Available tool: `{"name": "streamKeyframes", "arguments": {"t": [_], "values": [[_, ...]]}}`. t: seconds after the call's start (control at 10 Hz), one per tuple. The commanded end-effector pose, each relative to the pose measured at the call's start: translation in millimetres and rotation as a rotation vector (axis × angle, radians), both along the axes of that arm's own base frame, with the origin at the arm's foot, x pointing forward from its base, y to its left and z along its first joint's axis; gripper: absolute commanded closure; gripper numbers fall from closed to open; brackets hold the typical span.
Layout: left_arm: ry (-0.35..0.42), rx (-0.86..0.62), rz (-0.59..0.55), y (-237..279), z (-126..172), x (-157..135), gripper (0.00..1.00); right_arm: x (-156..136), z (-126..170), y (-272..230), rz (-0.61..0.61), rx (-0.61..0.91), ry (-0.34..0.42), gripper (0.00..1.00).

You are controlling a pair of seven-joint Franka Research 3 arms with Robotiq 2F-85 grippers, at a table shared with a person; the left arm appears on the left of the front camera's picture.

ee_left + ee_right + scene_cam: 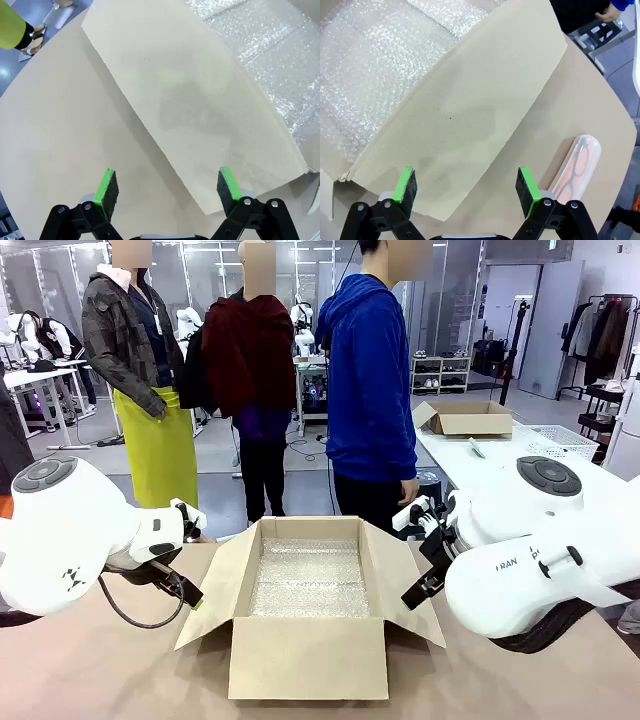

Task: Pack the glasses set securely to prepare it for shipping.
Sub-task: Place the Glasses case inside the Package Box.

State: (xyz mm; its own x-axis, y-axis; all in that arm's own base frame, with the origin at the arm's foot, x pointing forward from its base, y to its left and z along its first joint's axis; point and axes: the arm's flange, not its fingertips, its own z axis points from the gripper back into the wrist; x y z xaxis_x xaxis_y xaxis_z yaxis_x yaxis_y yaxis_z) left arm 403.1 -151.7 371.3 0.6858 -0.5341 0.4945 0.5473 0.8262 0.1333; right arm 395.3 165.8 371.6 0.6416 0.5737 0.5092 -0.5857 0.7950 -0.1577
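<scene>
pink case on the table, both grippers spread over the box flaps

the pink case lies flat on the table, outside the box and just off the edge of its right flap. it is oblong with rounded ends, and its top is pink with grey curved lines. its near end is hidden behind one finger of the right gripper.

that gripper hangs over the right flap, pointing down at it, jaws spread wide with nothing between them. one finger sits over the flap, the other over bare table beside the case.

the box stands open in the middle of the table, flaps folded outward, its floor lined with bubble wrap.

the left gripper hangs over the corner of the left flap, jaws also spread wide and empty.

a person in a blue hoodie stands at the far side, arm hanging down.
</scene>
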Motion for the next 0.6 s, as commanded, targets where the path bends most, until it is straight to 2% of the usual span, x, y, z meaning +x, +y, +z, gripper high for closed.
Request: {"name": "streamKeyframes", "arguments": {"t": [0.0, 0.5], "values": [[0.000, 0.000, 0.000, -0.1, 0.1, -0.1, 0.00, 0.0, 0.0, 0.0, 0.000, 0.000, 0.000, 0.00], [0.000, 0.000, 0.000, -0.1, 0.1, -0.1, 0.00, 0.0, 0.0, 0.0, 0.000, 0.000, 0.000, 0.00]]}}
